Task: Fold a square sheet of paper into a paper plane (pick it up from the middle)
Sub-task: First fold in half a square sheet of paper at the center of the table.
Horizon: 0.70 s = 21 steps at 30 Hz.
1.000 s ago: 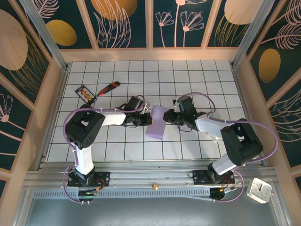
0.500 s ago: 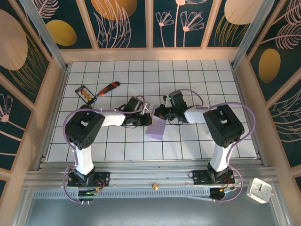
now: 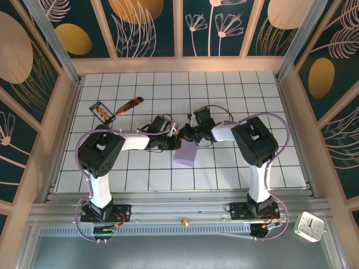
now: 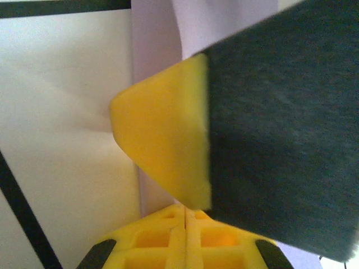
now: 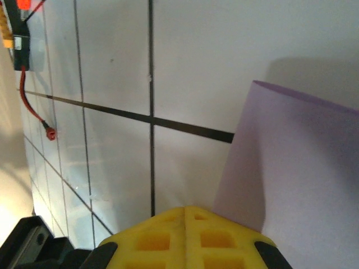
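Lavender square sheet of paper (image 3: 185,154), beneath closed left end effector (image 3: 175,143), perhaps touching

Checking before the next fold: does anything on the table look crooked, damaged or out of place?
The square sheet of paper lies folded and skewed against the grid lines; in the right wrist view its edge seems lifted off the table, throwing a shadow. Nothing looks torn or spilled.
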Motion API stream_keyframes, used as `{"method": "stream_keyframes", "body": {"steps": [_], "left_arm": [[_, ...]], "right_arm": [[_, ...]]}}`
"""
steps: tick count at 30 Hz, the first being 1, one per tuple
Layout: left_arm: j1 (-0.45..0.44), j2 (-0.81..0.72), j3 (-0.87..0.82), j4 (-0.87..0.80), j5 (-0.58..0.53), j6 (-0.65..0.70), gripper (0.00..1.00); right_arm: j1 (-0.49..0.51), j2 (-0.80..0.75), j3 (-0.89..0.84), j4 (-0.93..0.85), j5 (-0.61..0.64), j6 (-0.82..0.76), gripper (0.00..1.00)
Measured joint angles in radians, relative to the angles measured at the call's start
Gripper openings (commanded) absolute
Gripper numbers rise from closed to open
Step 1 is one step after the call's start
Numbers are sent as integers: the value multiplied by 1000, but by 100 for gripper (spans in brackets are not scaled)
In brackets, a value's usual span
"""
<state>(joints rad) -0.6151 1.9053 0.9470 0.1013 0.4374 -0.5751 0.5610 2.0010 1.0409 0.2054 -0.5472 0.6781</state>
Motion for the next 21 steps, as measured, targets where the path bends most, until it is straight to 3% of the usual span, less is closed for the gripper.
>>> {"method": "stream_keyframes", "body": {"steps": [21], "left_arm": [[0, 0, 1, -8, -5, 105, 0]], "right_arm": [[-73, 85, 140, -117, -73, -15, 0]]}}
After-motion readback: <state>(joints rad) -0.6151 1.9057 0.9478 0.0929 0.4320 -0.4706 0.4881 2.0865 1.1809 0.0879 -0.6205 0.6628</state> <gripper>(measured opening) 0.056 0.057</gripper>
